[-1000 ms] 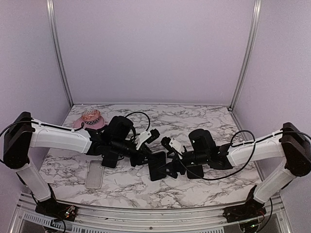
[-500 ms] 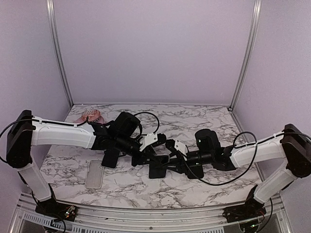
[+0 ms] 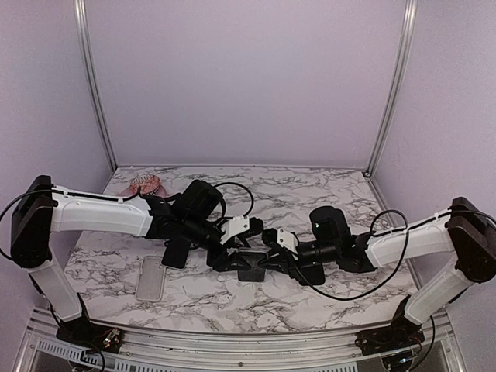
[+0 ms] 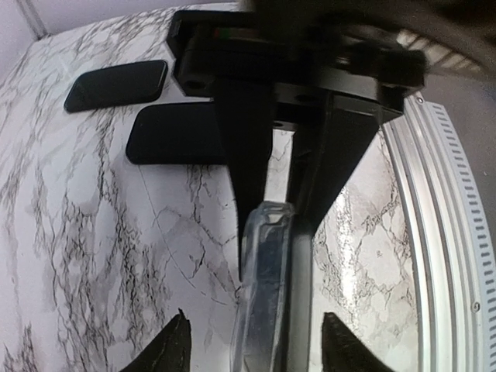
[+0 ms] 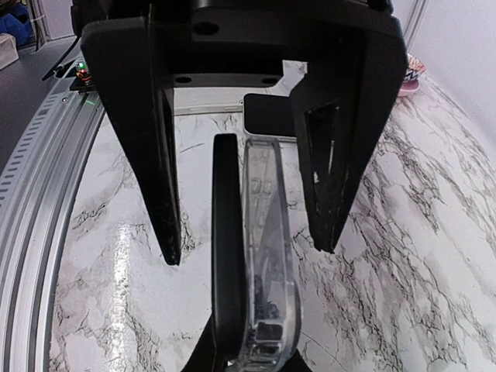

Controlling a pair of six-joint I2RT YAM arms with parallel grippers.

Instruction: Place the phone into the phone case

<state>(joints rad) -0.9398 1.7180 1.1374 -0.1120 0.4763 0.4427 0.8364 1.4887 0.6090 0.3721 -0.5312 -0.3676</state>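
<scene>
In the top view, frame centre is blocked: left hand point(image 3: 242, 260) and right hand point(image 3: 262, 262) meet there, and the phone case point(image 5: 263, 232) fills the right hand's gap. Lower left holds a spare clear case point(image 3: 149, 277) and a dark phone point(image 3: 177, 252). The desk point(image 3: 325, 190) is free at upper right.

The left arm point(image 3: 101, 215) and right arm point(image 3: 407, 242) are each white along the long link and black and blocky at the joints. A thin black cable point(image 3: 242, 191) loops loose near each wrist. A small white block point(image 3: 236, 227) backs each black gripper. On the left gripper point(image 5: 248, 249), 2 fingers point(image 5: 147, 139) are flat tapering wedges under a crossbar point(image 5: 232, 54) with round screw holes point(image 5: 205, 29).
</scene>
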